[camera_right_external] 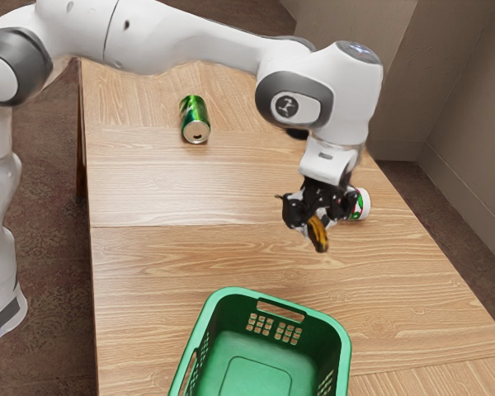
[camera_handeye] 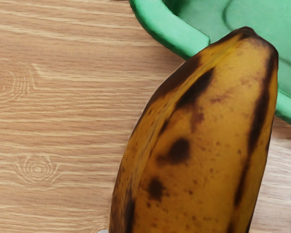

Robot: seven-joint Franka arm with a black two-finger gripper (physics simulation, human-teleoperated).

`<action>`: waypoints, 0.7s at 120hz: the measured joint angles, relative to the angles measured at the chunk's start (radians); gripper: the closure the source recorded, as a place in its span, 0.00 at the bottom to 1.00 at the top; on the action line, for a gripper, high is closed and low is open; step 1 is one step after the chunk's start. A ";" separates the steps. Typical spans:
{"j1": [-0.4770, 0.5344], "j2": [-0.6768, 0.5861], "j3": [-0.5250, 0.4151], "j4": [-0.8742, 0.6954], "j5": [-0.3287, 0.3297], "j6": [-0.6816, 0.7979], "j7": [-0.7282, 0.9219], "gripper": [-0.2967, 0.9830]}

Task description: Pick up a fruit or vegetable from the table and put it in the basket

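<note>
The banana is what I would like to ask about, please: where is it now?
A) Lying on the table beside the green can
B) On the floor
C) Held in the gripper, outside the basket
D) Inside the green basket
C: the exterior view shows the banana in the gripper, held over the table and not yet over the basket.
</note>
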 joint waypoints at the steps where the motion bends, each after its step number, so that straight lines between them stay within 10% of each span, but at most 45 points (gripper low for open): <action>1: -0.001 -0.008 -0.007 0.000 -0.002 -0.005 -0.001 0.67; 24: 0.006 -0.178 -0.216 -0.158 -0.072 -0.039 -0.030 0.67; 50: -0.112 -0.060 -0.445 -0.148 -0.066 0.050 -0.071 0.67; 84: -0.220 -0.061 -0.502 -0.140 0.004 0.095 -0.127 0.29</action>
